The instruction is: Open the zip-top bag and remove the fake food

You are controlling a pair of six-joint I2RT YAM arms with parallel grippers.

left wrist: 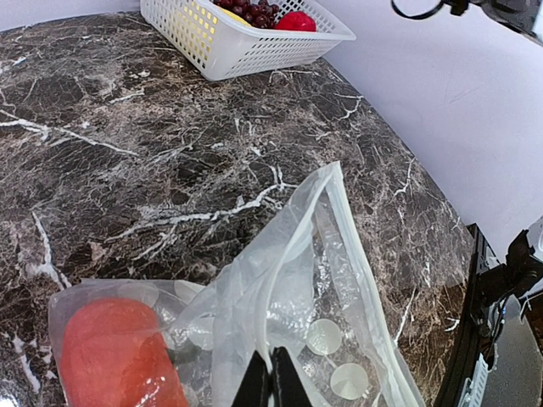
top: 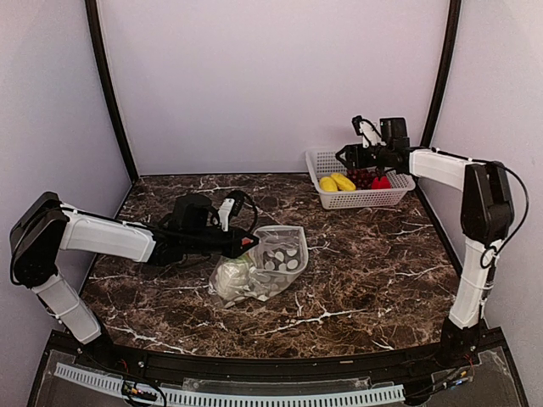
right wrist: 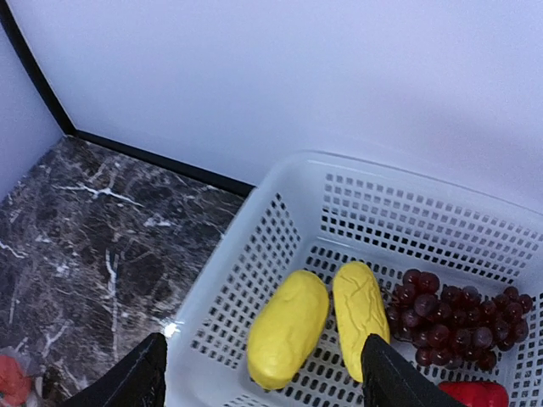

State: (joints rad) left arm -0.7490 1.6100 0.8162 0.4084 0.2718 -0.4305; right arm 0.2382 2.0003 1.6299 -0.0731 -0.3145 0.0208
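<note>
The zip-top bag lies on the table, left of the basket and nearer the arms' bases — fake food sits inside that basket.

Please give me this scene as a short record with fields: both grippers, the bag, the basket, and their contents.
left gripper: jaws shut on an edge of the zip-top bag
right gripper: jaws open, above the white basket, holding nothing
bag position: lying mid-table on the marble table, apart from the basket
bag contents: a red-orange piece, a white-green piece
basket position: far right corner
basket contents: two yellow pieces, dark grapes, a red piece
</note>
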